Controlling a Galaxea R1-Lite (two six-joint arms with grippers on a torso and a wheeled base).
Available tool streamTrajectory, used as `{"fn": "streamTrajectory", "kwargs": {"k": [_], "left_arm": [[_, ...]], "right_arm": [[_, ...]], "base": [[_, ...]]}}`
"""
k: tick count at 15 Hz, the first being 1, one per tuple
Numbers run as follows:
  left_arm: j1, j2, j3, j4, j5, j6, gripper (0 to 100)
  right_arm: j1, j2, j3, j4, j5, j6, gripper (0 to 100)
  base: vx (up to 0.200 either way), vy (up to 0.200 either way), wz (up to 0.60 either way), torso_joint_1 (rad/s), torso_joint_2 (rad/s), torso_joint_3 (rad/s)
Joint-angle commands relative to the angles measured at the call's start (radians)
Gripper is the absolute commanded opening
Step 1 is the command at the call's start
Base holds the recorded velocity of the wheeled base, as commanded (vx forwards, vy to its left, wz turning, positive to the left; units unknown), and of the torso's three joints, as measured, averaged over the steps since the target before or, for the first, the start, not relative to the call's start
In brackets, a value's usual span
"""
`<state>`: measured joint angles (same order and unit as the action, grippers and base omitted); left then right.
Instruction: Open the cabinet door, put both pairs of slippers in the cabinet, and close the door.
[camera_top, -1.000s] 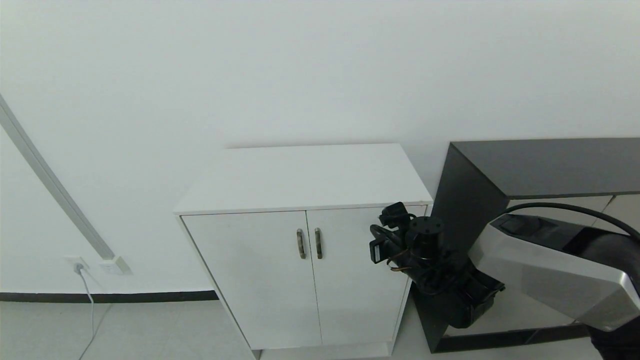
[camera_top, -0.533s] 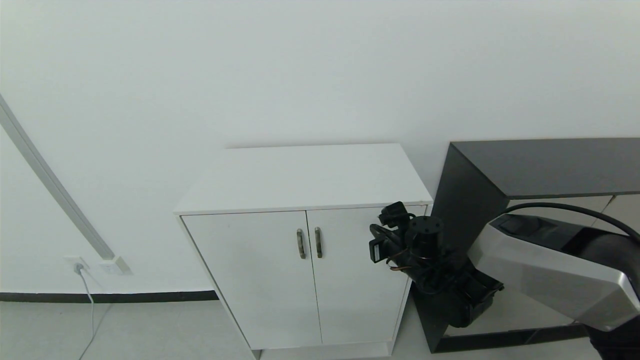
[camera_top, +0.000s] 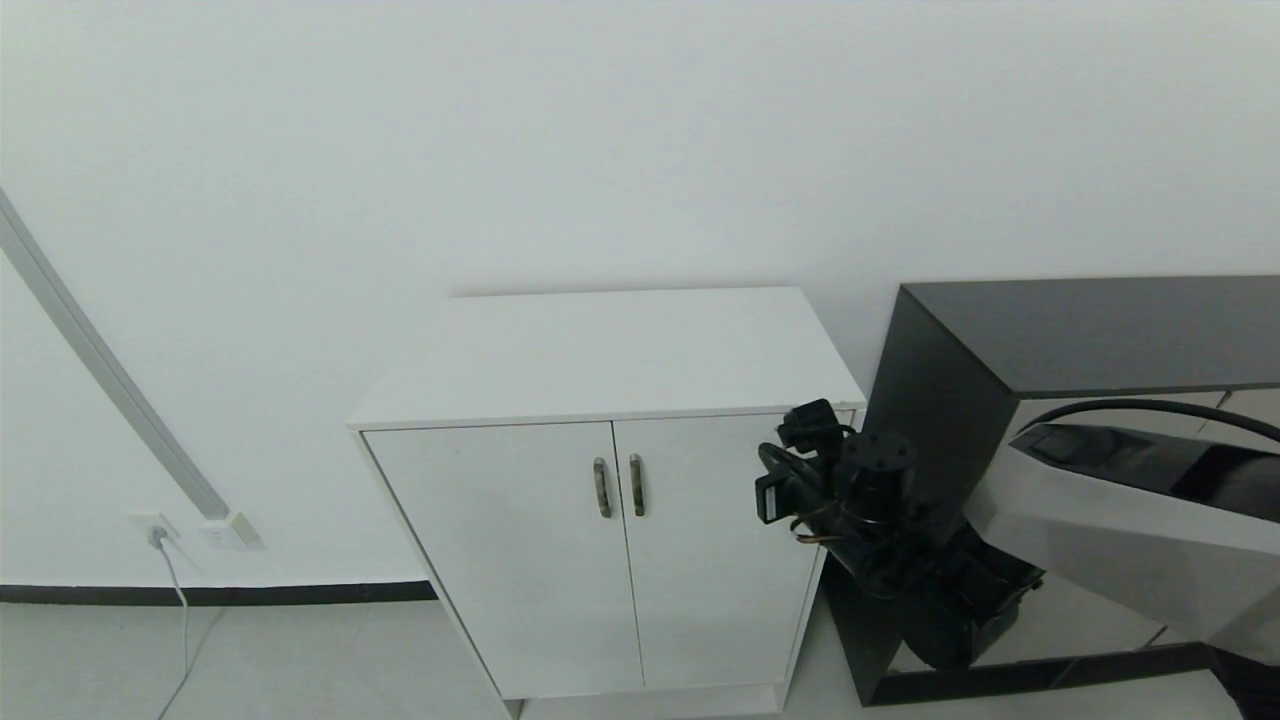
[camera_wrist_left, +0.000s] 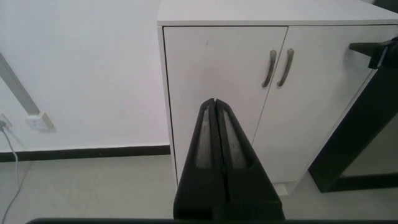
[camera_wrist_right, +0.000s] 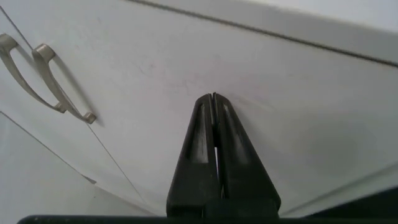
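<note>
White cabinet (camera_top: 610, 350) stands against the wall with both doors shut, its two handles (camera_top: 601, 487) side by side at the middle. Right tool (camera_wrist_right: 213, 99), clenched on nothing, sits close before the right door (camera_top: 700, 570), near its outer edge. Left tool (camera_wrist_left: 214, 102), likewise clenched and empty, faces the cabinet from farther back.

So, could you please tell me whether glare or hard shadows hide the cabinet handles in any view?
Head view: even, soft light; the handles read plainly, and reflections appear on the black unit's front alone. Left wrist view: no glare on the handles; the left gripper covers part of the cabinet below them. Right wrist view: the handles throw faint soft shadows, nothing hidden.
</note>
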<state>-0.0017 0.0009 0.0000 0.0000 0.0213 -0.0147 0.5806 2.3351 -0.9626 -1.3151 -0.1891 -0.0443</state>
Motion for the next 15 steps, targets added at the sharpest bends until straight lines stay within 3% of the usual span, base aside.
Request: {"fn": "streamTrajectory", "kwargs": {"k": [1, 6, 15], "left_arm": [[0.0, -0.001, 0.0, 0.0, 0.003, -0.001, 0], [0.0, 0.001, 0.0, 0.0, 0.003, -0.001, 0], [0.0, 0.001, 0.0, 0.0, 0.002, -0.001, 0]], "right_arm": [[-0.018, -0.108, 0.131, -0.052, -0.024, -0.002, 0], [-0.15, -0.278, 0.461, -0.242, -0.133, -0.025, 0], [-0.412, -0.62, 0.875, -0.256, -0.165, -0.068, 0]], "base": [[0.0, 0.0, 0.0, 0.0, 0.0, 0.0], [0.0, 0.0, 0.0, 0.0, 0.0, 0.0], [0.0, 0.0, 0.0, 0.0, 0.0, 0.0]]}}
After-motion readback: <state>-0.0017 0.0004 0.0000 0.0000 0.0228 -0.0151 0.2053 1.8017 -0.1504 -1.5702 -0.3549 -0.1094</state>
